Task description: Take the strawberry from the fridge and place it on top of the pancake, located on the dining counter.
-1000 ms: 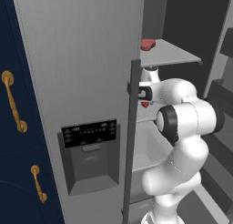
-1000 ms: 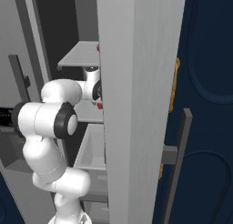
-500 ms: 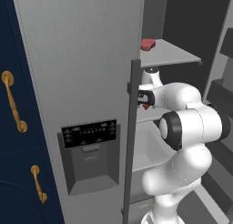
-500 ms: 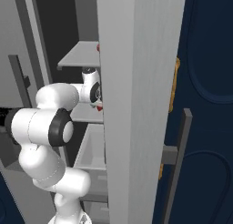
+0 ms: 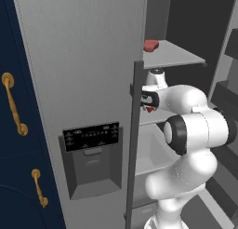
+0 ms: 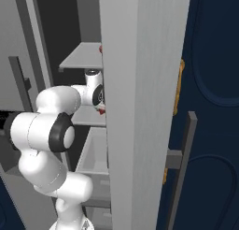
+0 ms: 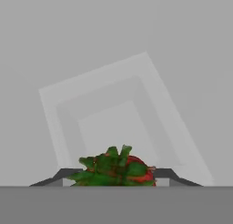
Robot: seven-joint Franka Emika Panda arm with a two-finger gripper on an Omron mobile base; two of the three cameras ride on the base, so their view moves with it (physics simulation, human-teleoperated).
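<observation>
Simulated kitchen, open fridge (image 5: pixel 79 60). Seen from the left base view: white arm reaching past the edge of the grey dispenser door and its dark bar handle (image 5: pixel 132 144) into the interior, wrist level with the middle shelf (image 5: pixel 155 120). Just below the wrist, a speck of red and green, the strawberry (image 5: pixel 149 108), at the shelf's front left edge. On the upper shelf (image 5: pixel 174 55), near its back left corner, a larger flat red lump (image 5: pixel 150 45), well apart from the hand. To the left, navy cabinets with gold handles (image 5: pixel 13 109).

Seen from the right base view: same reach, forearm passing behind the edge of the open right door (image 6: pixel 140 84); strawberry (image 6: pixel 100 110) glimpsed beside that edge, under the wrist.

Seen from the hand view: gripper (image 7: pixel 113 176) with both dark fingertips (image 7: pixel 61 175) drawn in against the strawberry (image 7: pixel 116 170), one on each side, leafy green cap facing the camera, red flesh showing at the right. Claw pinching the berry; pale grey fridge shelf beyond, with a square dish on it.
</observation>
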